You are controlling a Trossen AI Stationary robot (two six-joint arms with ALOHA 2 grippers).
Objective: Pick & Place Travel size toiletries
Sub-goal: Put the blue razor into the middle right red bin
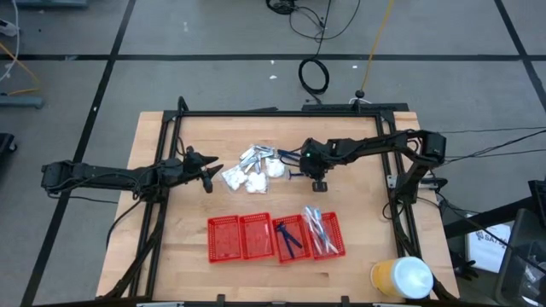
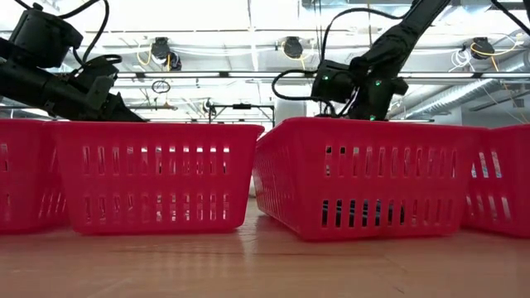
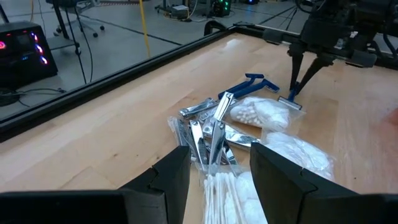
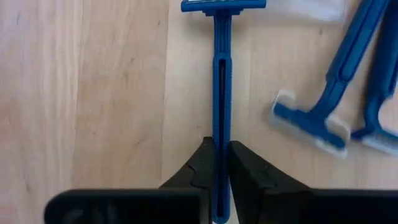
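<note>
Because the right tool (image 4: 221, 163) has its two fingers pinched tight on the thin handle of a blue razor (image 4: 221, 81), the relation that matters is how that handle runs: its long axis points straight out from between the fingers, head farthest from the wrist, lying flat on the desk (image 4: 93, 93). A straight lift should, I judge, carry it off without twisting. Just beyond and to one side lie two more blue razors (image 4: 339, 93), apart from the held one and out of the fingers' path.

From above, the right tool (image 1: 317, 175) sits at the edge of the heap of toiletries (image 1: 254, 170), and the red baskets (image 1: 275, 236) lie nearer the front of the desk; one basket (image 1: 290, 239) already holds blue razors, almost directly in front of this tool, so the right arm is the better placed.

The left tool (image 3: 214, 171) hovers half open and empty just short of the nail clippers on the heap's far side.
</note>
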